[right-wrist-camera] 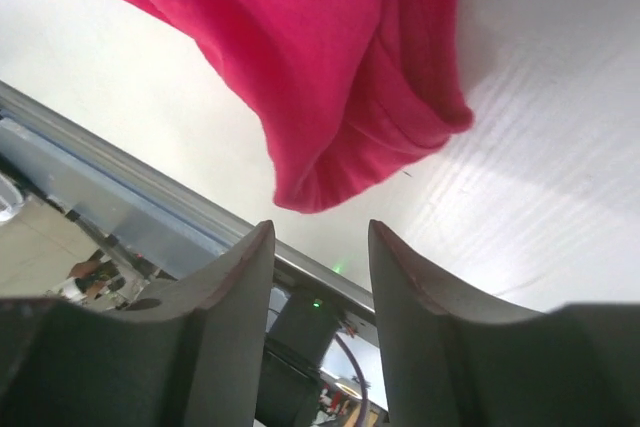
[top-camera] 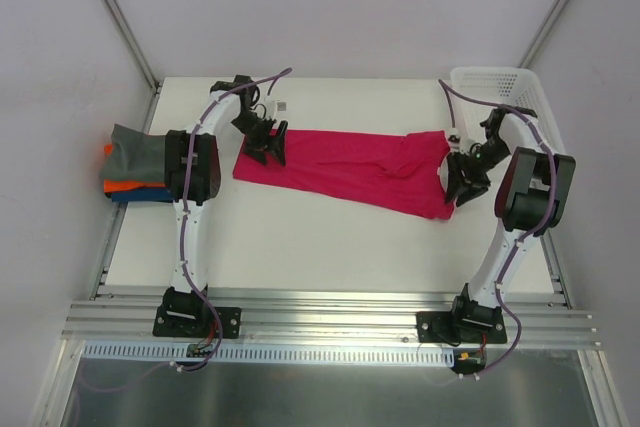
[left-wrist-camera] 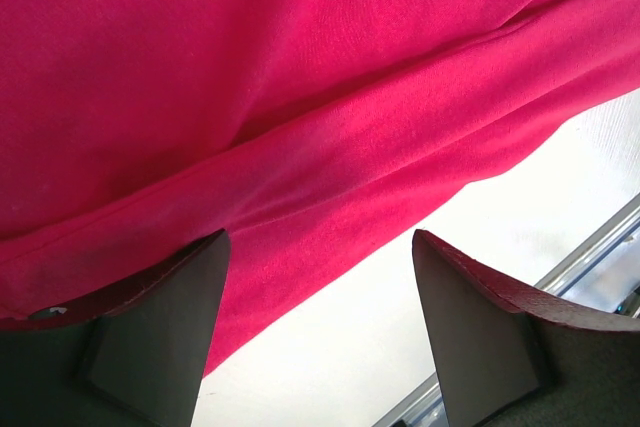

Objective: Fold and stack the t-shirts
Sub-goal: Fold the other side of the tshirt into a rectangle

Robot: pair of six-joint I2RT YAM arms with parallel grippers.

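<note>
Parted left claw (left-wrist-camera: 320,247), right claw (right-wrist-camera: 320,232) flank creased magenta t-shirt (top-camera: 340,167).

The right gripper (right-wrist-camera: 320,234) is holding its 2 fingers apart. Just beyond them, a bunched corner of the magenta t-shirt (right-wrist-camera: 330,67) is lying on the white table (right-wrist-camera: 540,147).

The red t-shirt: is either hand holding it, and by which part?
Nothing is held: the left hand and right hand sit open at either end of the t-shirt.

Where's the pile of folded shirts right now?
In the top view, the folded pile sits at the table's left edge, beside the left arm, left of the magenta shirt.
</note>
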